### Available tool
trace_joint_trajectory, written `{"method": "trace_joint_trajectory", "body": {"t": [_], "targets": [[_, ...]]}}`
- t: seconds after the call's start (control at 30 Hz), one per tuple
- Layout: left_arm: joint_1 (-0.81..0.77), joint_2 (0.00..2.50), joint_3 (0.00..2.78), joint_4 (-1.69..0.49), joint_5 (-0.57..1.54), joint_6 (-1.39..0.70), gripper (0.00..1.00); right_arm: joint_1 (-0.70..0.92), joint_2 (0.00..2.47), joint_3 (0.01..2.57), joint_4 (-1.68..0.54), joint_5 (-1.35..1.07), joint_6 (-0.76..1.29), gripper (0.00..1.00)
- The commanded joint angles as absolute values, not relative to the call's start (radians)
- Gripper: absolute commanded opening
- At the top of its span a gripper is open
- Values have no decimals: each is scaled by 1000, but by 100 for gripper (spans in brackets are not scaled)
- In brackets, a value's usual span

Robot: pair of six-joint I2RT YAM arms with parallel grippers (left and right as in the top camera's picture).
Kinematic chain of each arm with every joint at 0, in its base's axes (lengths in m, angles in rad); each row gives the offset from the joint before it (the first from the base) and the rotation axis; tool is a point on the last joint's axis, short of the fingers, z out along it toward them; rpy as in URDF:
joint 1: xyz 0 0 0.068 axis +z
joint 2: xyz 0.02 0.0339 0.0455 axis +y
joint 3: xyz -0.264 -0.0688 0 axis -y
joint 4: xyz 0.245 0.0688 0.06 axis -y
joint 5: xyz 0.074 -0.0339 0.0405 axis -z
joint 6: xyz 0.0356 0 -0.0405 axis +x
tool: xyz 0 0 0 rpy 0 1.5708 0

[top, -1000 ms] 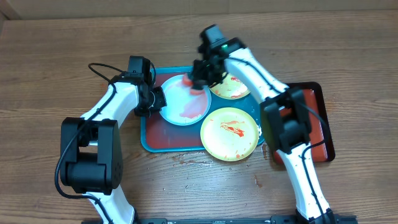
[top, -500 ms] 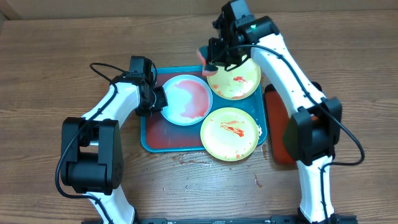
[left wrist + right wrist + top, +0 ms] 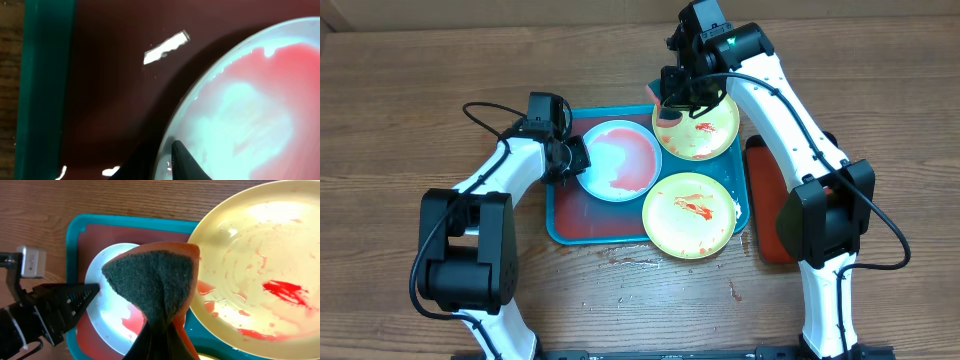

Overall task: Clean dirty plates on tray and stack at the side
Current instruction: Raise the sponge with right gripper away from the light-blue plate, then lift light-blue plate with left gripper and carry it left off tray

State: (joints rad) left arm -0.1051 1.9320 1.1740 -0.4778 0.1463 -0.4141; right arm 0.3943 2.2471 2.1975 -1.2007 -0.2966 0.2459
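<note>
Yellow-green and streaked with red sauce point(image 3: 692, 208), the nearest dirty plate point(image 3: 688, 225) overhangs the front rim of the teal tray point(image 3: 553, 212); behind it the left gripper point(image 3: 572, 160) sits at the left edge of the light blue plate point(image 3: 618, 160), though whether its fingers point(image 3: 184, 161) pinch that rim cannot be told. Farthest back, the right gripper point(image 3: 676, 96) is clamped on an orange sponge point(image 3: 150, 282) over the left rim of the far yellow-green plate point(image 3: 708, 132), whose sauce lies to the sponge's right, nearer the right arm
</note>
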Motion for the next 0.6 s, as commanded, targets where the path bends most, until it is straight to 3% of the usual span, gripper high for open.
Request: {"method": "trace_joint_trajectory", "body": {"t": [0.0,0.03,0.4,0.57], "targets": [[-106,1959,1107,-467,125,-435,10,392,2222,2219,-1204,-270,223,4],[-106,1959,1102,-464,124,-435,4,392,2222,2219,-1207,-271,213,4],[-88,1855,1182,-532,113,-270,4,392,2222,2219,-1219,-270,199,4],[-90,1730,1270,-620,-12,-177,4,392,2222,2219,-1218,-270,181,4]]}}
